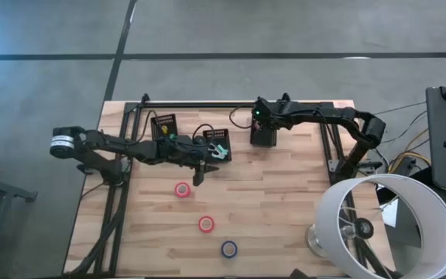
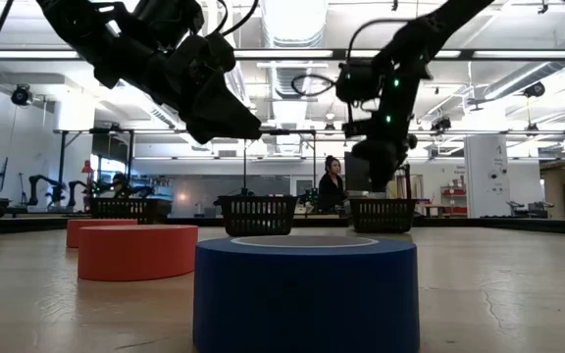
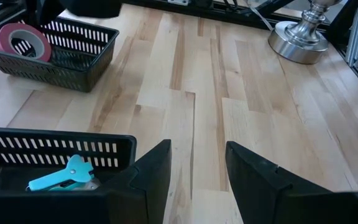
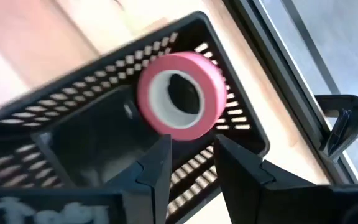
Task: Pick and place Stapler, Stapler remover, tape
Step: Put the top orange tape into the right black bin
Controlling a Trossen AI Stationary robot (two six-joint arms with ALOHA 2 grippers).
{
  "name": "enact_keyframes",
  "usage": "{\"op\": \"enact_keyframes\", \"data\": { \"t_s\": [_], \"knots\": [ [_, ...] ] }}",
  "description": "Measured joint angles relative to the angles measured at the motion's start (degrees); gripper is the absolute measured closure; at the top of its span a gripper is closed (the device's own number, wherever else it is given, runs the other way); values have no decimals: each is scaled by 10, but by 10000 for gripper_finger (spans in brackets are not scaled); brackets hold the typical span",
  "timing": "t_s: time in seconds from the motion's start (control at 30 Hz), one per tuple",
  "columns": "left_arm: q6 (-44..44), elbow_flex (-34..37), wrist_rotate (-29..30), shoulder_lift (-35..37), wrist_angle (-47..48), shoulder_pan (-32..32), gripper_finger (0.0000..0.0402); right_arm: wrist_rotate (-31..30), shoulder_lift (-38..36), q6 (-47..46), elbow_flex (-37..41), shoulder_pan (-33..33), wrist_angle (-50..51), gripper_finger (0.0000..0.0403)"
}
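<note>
Three tape rolls lie flat on the wooden table: red [image 1: 182, 190], red [image 1: 206, 224] and dark blue [image 1: 229, 249]; the blue roll [image 2: 305, 289] fills the front of the low view. A fourth, pink roll [image 4: 182, 93] sits tilted on its edge inside the right black basket [image 1: 263, 137]. My right gripper [image 4: 191, 152] hangs open just above that basket, clear of the roll. A teal staple remover [image 3: 67, 175] lies in the middle basket [image 1: 217, 145]. My left gripper [image 1: 199, 177] is open above bare table, between that basket and the nearest red roll. I see no stapler.
A third black basket [image 1: 163, 124] stands near the table's far edge on the left. A lamp with a white shade [image 1: 385, 225] and a metal base [image 3: 300, 37] fills the near right corner. Black frame rails [image 1: 238, 105] border the far edge. A person stands far behind the table.
</note>
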State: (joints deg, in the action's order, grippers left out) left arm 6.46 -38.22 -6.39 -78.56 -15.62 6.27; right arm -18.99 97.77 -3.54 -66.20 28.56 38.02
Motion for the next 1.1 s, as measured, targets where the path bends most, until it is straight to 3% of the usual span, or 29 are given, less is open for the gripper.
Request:
{"op": "enact_keyframes", "data": {
  "t_s": [0.27,0.5,0.73,0.93,1.1],
  "knots": [
    [0,0,-1,0,2,0,245,3,-42,-71,-6,-102,19,281],
    [-15,0,-2,0,43,-7,245,70,-33,-87,-3,-217,-5,267],
    [14,-22,0,2,241,-37,245,77,-20,-109,-1,-297,-32,258],
    [69,-42,7,9,416,-83,248,77,-20,-131,-1,-325,-48,258],
    [103,-53,75,18,501,-114,270,75,-20,-130,-1,-327,-67,257]
  ]
}}
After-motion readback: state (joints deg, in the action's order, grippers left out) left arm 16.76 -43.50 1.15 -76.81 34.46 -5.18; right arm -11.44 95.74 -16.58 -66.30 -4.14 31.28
